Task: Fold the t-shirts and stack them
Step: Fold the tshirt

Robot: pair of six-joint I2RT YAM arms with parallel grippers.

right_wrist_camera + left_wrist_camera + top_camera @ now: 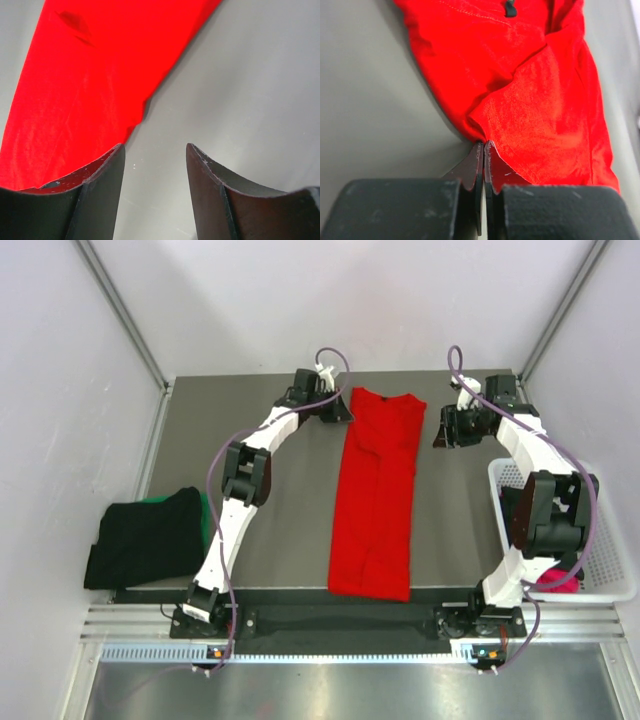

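- One red t-shirt [372, 500] [535, 100] [90, 90] lies flat down the middle of the worktop [290, 520]. It is folded lengthwise into a long narrow strip, with the collar end at the far edge and the hem end at the near edge.
- The left gripper [335, 405] [484, 145] is at the far left corner of that strip. Its jaws are clenched together and their tips pinch the very edge of the red cloth, low on the worktop.
- The right gripper [440, 430] [155, 147] is just beside the strip's far right side. Its jaws are partly open with only bare worktop between them. The red edge runs close to one finger, and whether they touch cannot be told.
- One black t-shirt [145, 535] lies folded at the worktop's left edge, towards the near corner, and partly overhangs it.
- One green t-shirt [207, 520] lies under the black one, with only a thin strip showing.
- One white mesh basket [605, 560] stands at the right edge, by the right arm's base.
- One pink t-shirt [555, 582] is bunched in the basket's near end, mostly hidden by the arm.
- That makes at least five shirts: one spread, two stacked, a pink one and a dark one in the basket.
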